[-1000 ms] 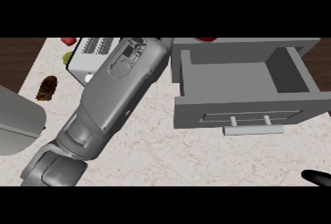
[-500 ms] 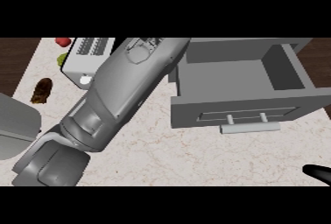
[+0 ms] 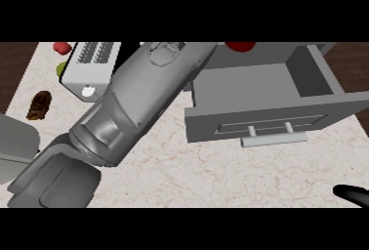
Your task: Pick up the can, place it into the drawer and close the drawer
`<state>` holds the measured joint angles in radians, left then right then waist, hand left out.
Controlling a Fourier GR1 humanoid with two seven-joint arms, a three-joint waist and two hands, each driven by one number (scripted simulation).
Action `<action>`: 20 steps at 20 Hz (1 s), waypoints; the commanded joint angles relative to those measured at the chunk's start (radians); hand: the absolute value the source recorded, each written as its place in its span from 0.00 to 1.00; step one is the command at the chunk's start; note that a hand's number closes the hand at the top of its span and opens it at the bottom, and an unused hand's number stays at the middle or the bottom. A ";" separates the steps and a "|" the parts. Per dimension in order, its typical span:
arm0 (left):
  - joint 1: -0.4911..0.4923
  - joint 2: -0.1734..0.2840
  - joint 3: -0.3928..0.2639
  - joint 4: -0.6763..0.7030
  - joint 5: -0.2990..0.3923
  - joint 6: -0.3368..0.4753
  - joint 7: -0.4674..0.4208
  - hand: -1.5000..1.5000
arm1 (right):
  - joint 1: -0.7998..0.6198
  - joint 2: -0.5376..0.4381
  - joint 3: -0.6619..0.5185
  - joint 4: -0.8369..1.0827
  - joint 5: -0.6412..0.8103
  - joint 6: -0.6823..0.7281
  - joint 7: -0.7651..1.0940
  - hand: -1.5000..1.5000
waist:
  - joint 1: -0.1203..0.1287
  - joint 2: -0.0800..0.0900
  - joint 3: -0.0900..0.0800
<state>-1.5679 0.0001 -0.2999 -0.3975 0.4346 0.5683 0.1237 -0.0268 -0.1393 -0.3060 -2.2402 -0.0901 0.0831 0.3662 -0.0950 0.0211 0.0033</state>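
Note:
A red object [image 3: 241,46], possibly the can, shows at the top edge just behind the open grey drawer [image 3: 288,119]; only its lower part is visible. My left forearm [image 3: 137,102] runs from the lower left up to the top edge beside the drawer's left wall, and its hand is cut off by the frame. The drawer's inside looks bare, and its handle [image 3: 272,140] faces me. Of my right hand [image 3: 353,195] only a black tip shows at the lower right corner.
A white ribbed appliance [image 3: 90,68] stands at the back left, with a red item [image 3: 63,47] and a green one [image 3: 61,68] beside it. A brown object [image 3: 39,105] lies further left. A grey rounded body [image 3: 14,141] fills the left edge.
My left forearm has swung to the right, its far end now close to the drawer's left wall. The drawer and the right hand have hardly moved.

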 commanded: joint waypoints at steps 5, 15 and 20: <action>-0.020 0.000 -0.051 0.066 0.042 0.082 -0.060 0.00 | -0.086 -0.051 0.001 0.040 0.034 -0.001 0.005 0.00 | -0.018 0.009 0.000; -0.049 0.000 -0.010 0.079 0.133 0.077 -0.081 0.00 | -0.118 -0.134 0.103 0.077 0.242 0.057 -0.114 0.00 | 0.005 0.009 0.000; -0.078 0.000 0.011 0.085 0.175 0.078 -0.098 0.00 | -0.184 -0.177 0.200 0.155 0.427 0.046 -0.150 0.00 | 0.015 0.018 -0.001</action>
<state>-1.6183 0.0000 -0.3086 -0.3234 0.5817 0.6577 0.0298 -0.1782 -0.2925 -0.1705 -2.1350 0.2111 0.1362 0.2515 -0.0920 0.0340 0.0027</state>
